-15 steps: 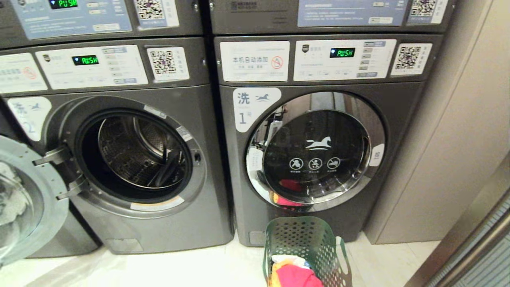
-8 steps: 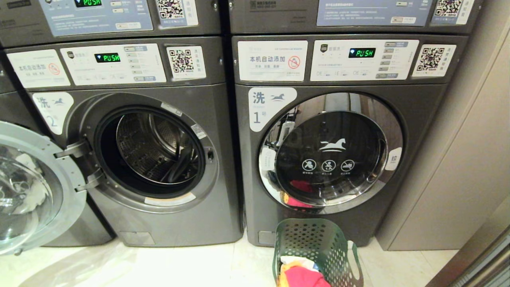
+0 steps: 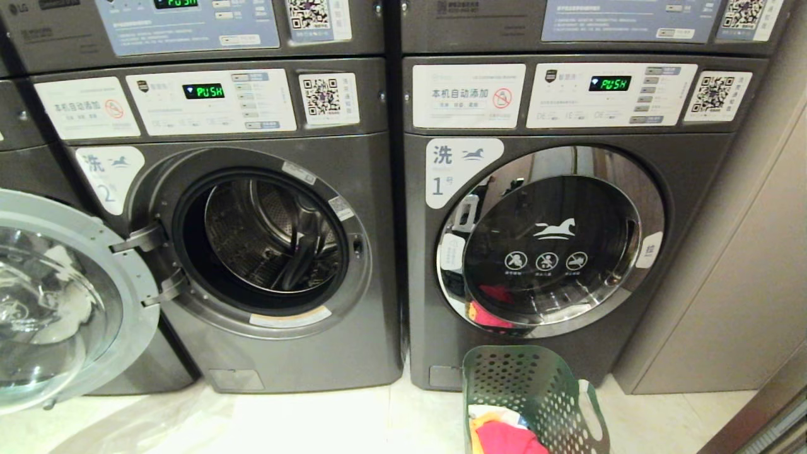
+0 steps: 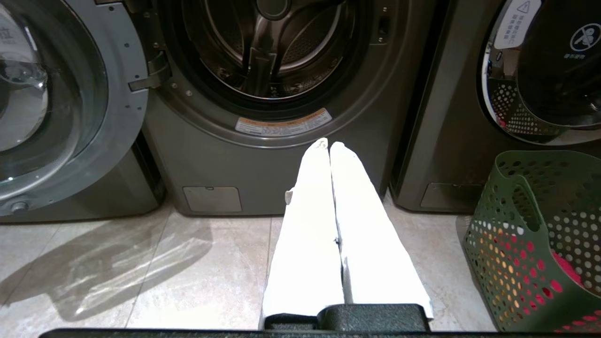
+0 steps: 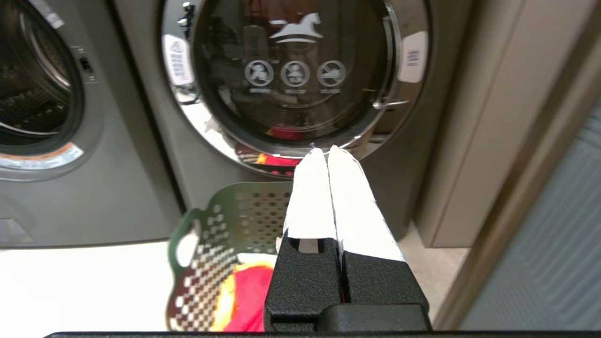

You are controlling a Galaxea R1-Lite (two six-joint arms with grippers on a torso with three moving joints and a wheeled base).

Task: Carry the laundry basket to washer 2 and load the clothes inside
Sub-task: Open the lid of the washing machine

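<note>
The dark green laundry basket [image 3: 536,391] stands on the floor in front of the washer labelled 1, holding the pink-red, yellow and white clothes [image 3: 504,435]. Washer 2 [image 3: 277,359] is to its left, with the round door [image 3: 63,302] swung open to the left and a bare steel drum [image 3: 271,236]. My left gripper [image 4: 328,143] is shut on nothing and points at washer 2's lower front, with the basket [image 4: 540,234] off to its side. My right gripper [image 5: 324,150] is also shut on nothing, above the basket [image 5: 220,234] and the clothes [image 5: 244,291]. Neither arm shows in the head view.
Washer 1 [image 3: 693,208] has its chrome-ringed door [image 3: 548,246] closed. A beige wall panel [image 3: 744,284] stands to its right. Another grey machine [image 3: 25,170] sits behind washer 2's open door. More machines are stacked above. The floor is pale tile [image 3: 315,422].
The whole head picture has shifted to the right, so the camera has moved towards washer 2. The basket and washers stand as before, but both grippers have moved a little.
</note>
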